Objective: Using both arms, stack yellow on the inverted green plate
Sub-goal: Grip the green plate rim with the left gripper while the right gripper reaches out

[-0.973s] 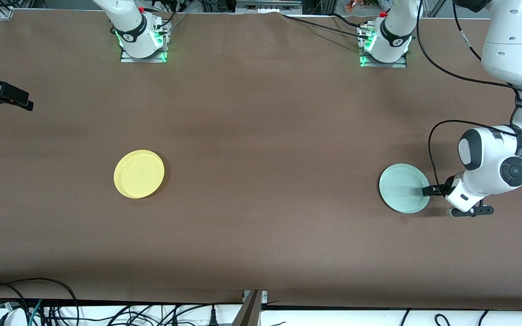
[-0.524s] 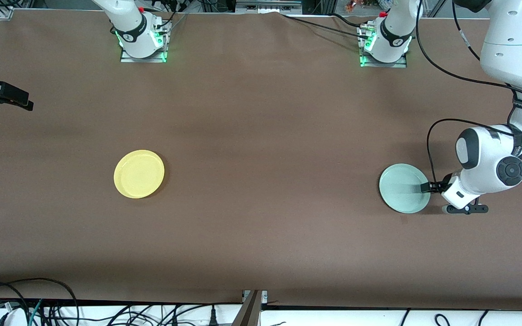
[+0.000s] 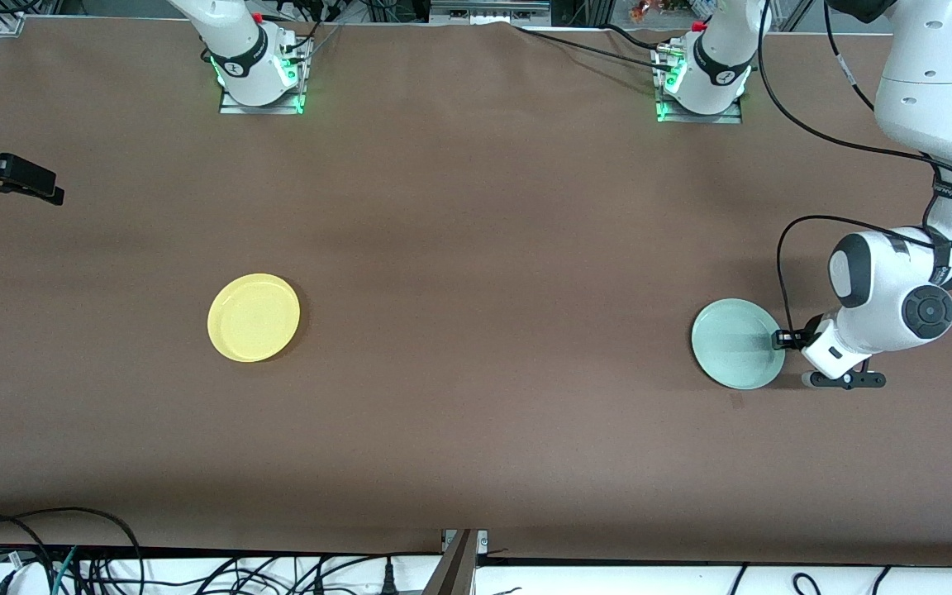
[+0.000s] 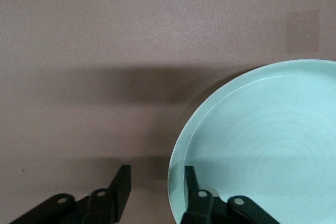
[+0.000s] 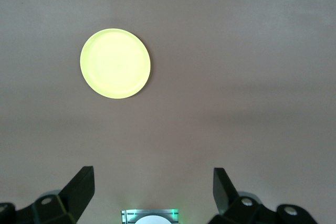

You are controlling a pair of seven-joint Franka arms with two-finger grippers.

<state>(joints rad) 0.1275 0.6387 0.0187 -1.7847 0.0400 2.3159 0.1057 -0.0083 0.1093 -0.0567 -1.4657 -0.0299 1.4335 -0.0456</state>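
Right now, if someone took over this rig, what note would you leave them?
Left claw: open, straddling the green plate's rim at the left arm's end of the table, one finger inside, one outside; no grip yet.
Right claw: open, waiting up over the right arm's end.
Yellow plate: rim up on the table, untouched.
Done: nothing; green is rim up, not inverted.
Left: grip and flip green, then put yellow on it.
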